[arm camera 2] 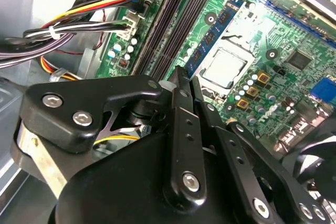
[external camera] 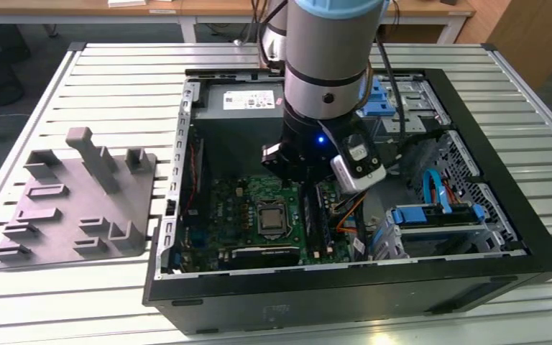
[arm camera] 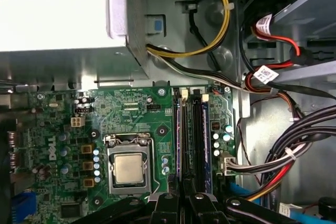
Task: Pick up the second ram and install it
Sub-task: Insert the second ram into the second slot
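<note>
Black metal claw [arm camera 2: 188, 80] is pinched shut on the second ram [arm camera 2: 215, 32]. It holds one end of the stick, and the rest runs out past the tips w/ small chips showing on its side. In the first wrist view the claw [arm camera: 182, 199] sits right over the memory slots [arm camera: 197, 129]. There the ram [arm camera: 180, 129] is seen edge-on, lined up along the slot nearest the processor [arm camera: 128, 169]. Can't tell if it's touching the slot or already seated.

To do this step well, IMO:
- Keep the stick upright and parallel to the slot, no twist.
- Push straight down and evenly, since the grip is at one end and the far end may ride high.
- Watch the cables [arm camera: 273, 156] just beside the slots, away from the processor.

Further out, the green board [arm camera: 131, 108] lies flat in the open computer case [external camera: 353, 284]. The case stands on the slatted metal surface [external camera: 113, 72], w/ the grey plastic block [external camera: 75, 208] well apart toward the exterior view's left.

Writing:
- A white label [external camera: 252, 100] w/ dark print is on the power supply box [arm camera: 58, 9].
- A white tag [arm camera: 265, 74] w/ a printed code hangs on a cable.
- White lettering is on the board.

I'm not spelling any of it out.
</note>
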